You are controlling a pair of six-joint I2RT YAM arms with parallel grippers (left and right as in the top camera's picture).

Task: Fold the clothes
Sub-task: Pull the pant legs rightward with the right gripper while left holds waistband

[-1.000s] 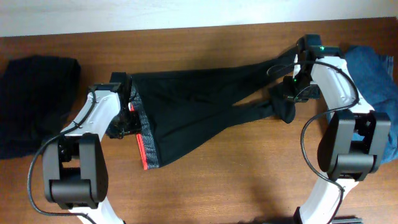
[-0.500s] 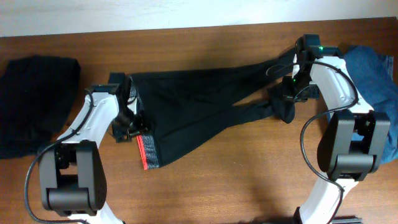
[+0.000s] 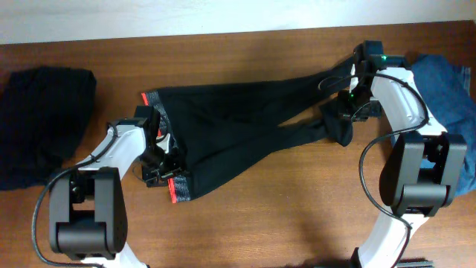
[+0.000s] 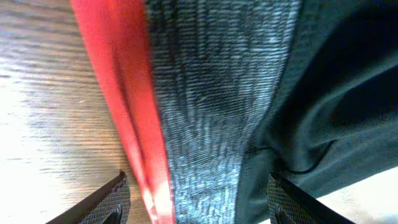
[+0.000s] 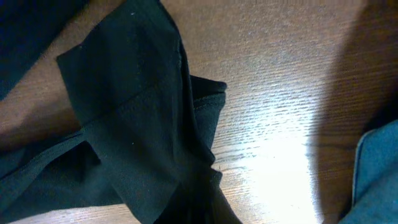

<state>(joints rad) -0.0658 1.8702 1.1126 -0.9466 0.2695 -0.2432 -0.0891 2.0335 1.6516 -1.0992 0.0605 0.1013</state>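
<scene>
The clothes, long black trousers (image 3: 238, 126), lie spread across the middle of the table. Their grey waistband (image 3: 172, 160) with its red stripe (image 3: 177, 190) is at the left and the legs run to the right. My left gripper (image 3: 163, 165) hangs open over the lower waistband. In the left wrist view its fingertips (image 4: 115, 198) stand on either side of the red stripe (image 4: 127, 106) and grey band (image 4: 217, 106), gripping nothing. My right gripper (image 3: 339, 123) is shut on the bunched end of the front leg; black fabric hides its jaws.
A dark garment (image 3: 37, 126) lies heaped at the table's left end. A blue denim garment (image 3: 446, 89) lies at the right end beside my right arm, and its edge (image 5: 376, 180) also shows in the right wrist view. Bare wood (image 3: 282, 216) runs along the front.
My left gripper has opened wider and slid toward the table's front along the waistband. The waistband's far corner now lies uncovered. The right arm has not moved.
</scene>
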